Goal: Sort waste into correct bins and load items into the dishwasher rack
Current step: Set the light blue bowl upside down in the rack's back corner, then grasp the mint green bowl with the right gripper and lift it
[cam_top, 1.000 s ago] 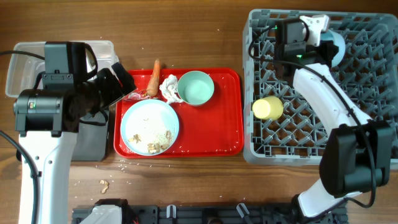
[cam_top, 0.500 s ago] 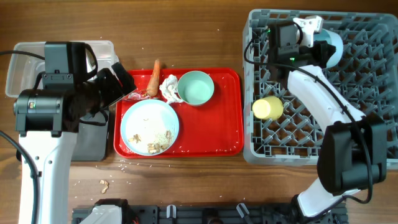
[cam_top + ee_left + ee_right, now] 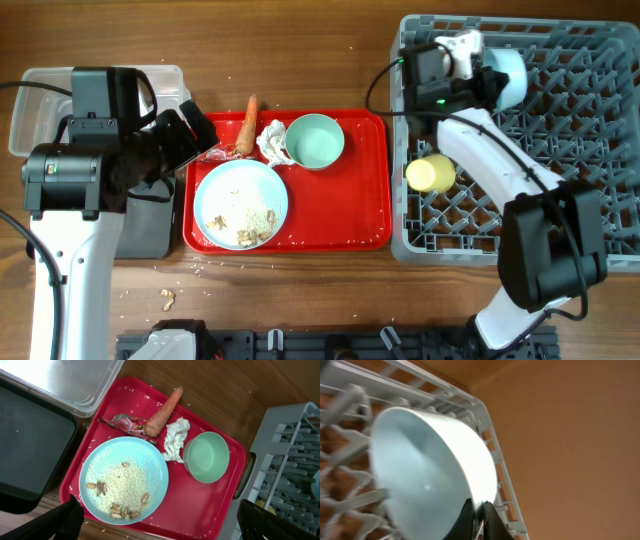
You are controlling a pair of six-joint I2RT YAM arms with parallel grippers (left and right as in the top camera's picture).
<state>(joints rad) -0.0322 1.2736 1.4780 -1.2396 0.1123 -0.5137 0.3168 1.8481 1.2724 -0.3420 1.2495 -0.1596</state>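
My right gripper [image 3: 487, 78] is shut on the rim of the pale-blue bowl [image 3: 508, 72] and holds it tilted over the back of the grey dishwasher rack [image 3: 590, 150]. The right wrist view shows the fingers [image 3: 478, 510] pinching the bowl's [image 3: 425, 475] rim. The yellow cup [image 3: 430, 173] lies in the rack. My left gripper [image 3: 165, 527] is open and empty above the pale-blue plate [image 3: 125, 480], which holds crumbs. The carrot [image 3: 164, 411], red wrapper [image 3: 127, 422], tissue [image 3: 175, 440] and pale-green bowl [image 3: 206, 456] lie on the red tray [image 3: 200, 510].
The clear tub [image 3: 40, 90] and black tray [image 3: 150, 228] stand left of the red tray, partly under my left arm. Loose crumbs [image 3: 167, 297] lie on the wood near the front left. The rack's pegs [image 3: 480, 200] stand upright around the cup.
My right gripper has carried the pale-blue bowl leftward along the rack's back edge. The left arm has not moved.
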